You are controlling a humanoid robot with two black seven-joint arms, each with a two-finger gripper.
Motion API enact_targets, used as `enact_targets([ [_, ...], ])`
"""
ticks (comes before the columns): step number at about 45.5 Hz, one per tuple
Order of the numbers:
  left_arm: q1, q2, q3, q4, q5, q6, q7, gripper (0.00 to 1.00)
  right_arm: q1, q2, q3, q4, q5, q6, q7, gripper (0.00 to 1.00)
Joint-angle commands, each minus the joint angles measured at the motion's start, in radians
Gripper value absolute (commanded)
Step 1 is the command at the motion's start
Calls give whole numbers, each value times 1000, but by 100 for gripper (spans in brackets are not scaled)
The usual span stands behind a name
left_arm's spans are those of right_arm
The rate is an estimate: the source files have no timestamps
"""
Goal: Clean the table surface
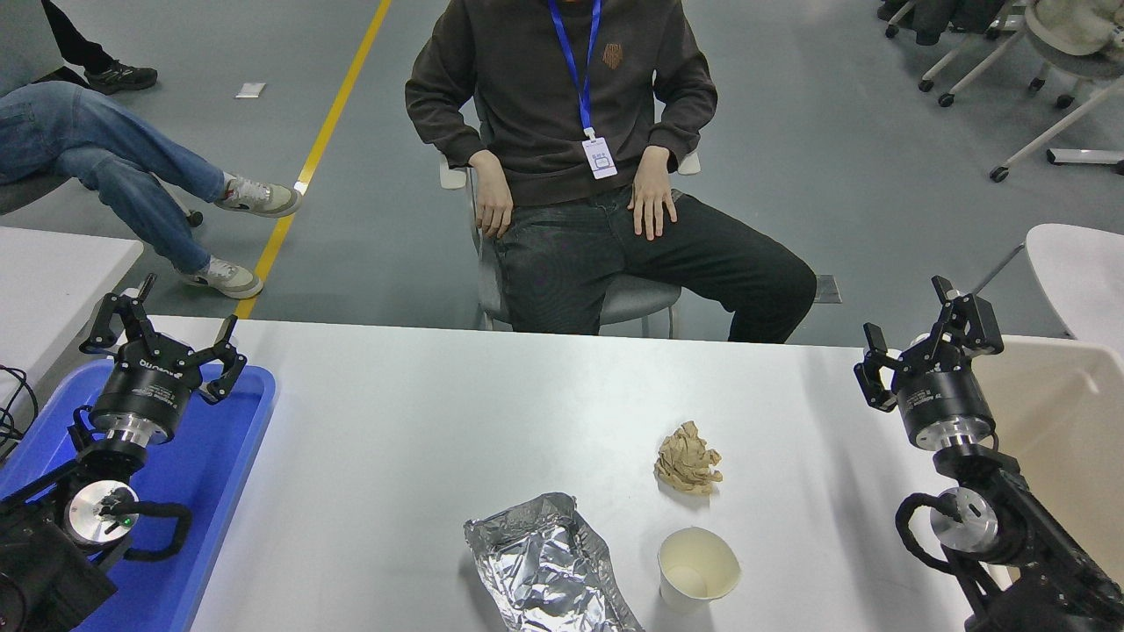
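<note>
The table surface (421,421) fills the foreground; a crumpled paper wad (688,458), paper cup (696,569) and foil bag (546,566) are seen toward its near edge, nearer the empty, spread right gripper (922,338) at the right edge than the left gripper (162,338), parked spread at the left edge

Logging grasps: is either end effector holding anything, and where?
Nothing is held. The left end effector and right end effector are both open and empty above the table surface.
</note>
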Motion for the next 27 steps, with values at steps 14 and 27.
enact_targets([
  [14, 0, 2, 5, 0, 0, 0, 0, 100, 3, -4, -6, -1, 0, -4, 0, 100],
  [27, 0, 2, 5, 0, 0, 0, 0, 100, 3, -5, -7, 0, -1, -2, 0, 100],
])
